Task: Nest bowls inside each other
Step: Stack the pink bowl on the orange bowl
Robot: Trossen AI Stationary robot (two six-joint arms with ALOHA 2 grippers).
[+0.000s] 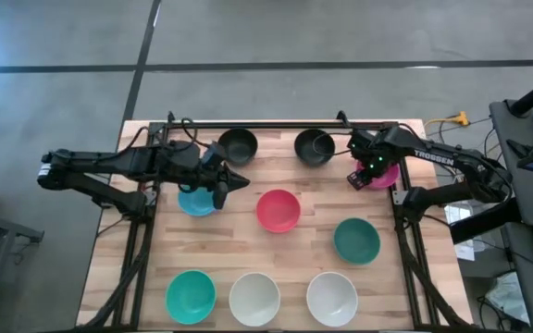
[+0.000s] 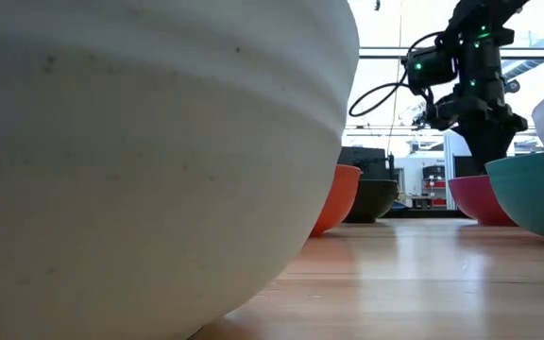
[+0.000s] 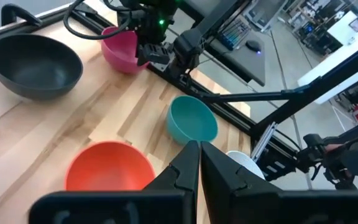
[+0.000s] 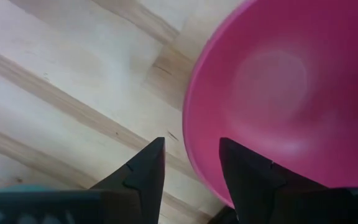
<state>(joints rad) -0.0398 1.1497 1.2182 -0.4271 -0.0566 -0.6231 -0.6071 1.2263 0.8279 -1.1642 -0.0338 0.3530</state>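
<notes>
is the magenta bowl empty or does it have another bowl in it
Empty: the right wrist view shows the magenta bowl's bare inside, nothing nested, with the open right gripper at its rim.

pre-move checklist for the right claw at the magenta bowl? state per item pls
1. Right claw open: ok, fingers apart.
2. Straddling the magenta bowl rim: ok, rim runs into the gap between the fingers.
3. Magenta bowl still on the table: ok.
4. Left claw clear of the move: ok, shut, above the blue bowl across the table.
5. Nearest black bowl empty as a nest target: ok.
6. Finger depth enough for a firm pinch: cannot tell.
</notes>
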